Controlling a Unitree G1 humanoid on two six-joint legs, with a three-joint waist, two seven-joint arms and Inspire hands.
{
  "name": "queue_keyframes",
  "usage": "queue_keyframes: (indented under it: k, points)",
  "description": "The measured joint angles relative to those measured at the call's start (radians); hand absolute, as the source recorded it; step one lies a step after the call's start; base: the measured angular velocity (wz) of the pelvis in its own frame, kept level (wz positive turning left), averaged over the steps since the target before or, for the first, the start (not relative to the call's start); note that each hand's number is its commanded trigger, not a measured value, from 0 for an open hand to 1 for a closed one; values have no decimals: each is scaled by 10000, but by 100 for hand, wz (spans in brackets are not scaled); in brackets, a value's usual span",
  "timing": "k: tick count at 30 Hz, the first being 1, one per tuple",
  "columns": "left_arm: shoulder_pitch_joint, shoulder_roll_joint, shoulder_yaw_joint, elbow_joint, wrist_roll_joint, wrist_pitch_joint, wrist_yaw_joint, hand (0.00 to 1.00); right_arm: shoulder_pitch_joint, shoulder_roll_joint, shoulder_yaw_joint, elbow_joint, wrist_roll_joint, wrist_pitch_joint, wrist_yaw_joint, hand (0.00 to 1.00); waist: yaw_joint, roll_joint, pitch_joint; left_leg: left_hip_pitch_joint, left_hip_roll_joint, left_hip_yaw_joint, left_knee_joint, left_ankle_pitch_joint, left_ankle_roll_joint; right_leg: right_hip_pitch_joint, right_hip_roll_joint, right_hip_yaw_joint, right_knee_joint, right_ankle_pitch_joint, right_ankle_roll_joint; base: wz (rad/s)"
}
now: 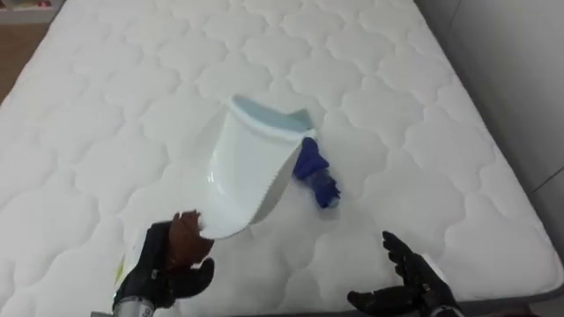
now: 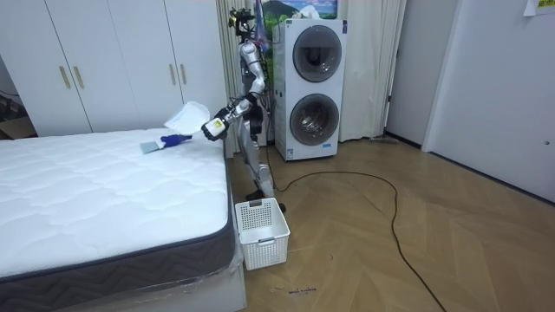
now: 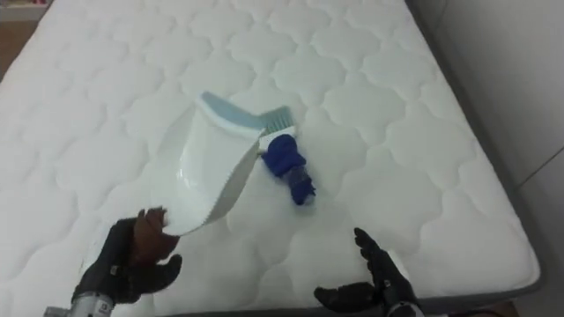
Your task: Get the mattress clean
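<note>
A home bedroom doubling as laundry space: a bare quilted mattress (image 2: 95, 186) is lying beside white wardrobes (image 2: 113, 61), two stacked front-loading machines (image 2: 310, 87) are standing against the back wall, and a white laundry basket (image 2: 264, 247) is sitting on wooden flooring (image 2: 416, 234).

Only the dustpan (image 1: 242, 180) and brush (image 1: 315, 176) interrupt the open mattress (image 1: 397, 114).

Slim silver-grey humanoid frame, dark headgear, black left hand (image 1: 163, 264) and right hand (image 1: 412, 280), silver wrist cuff.
</note>
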Motion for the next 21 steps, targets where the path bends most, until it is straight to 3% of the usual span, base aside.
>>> queue_keyframes:
  k: [6,8,15,21]
  points:
    - [3,-155,567,2921,-425,421,-497,0,108,101,-535,1752,-626,324,-114,0,1,-104,-66,491,4,44,-200,-1,1,666,38,4,-485,30,63,1]
    - [7,-230,776,3421,-504,555,-497,0,109,165,-672,2190,-682,399,-162,0,-5,-123,-75,530,0,43,-199,-2,2,736,24,-41,-518,32,66,0]
    - [107,-512,1587,4737,-717,724,-507,0,-39,550,-1223,3453,-998,424,-225,0,18,-142,-71,881,7,42,-307,-2,2,1199,-33,-337,-823,35,70,4]
    - [548,-542,2235,5011,-283,1428,-900,0,-55,630,-1556,3706,-1248,639,-204,0,44,-137,-67,992,-25,55,-308,-2,2,1349,-82,-435,-867,39,97,5]
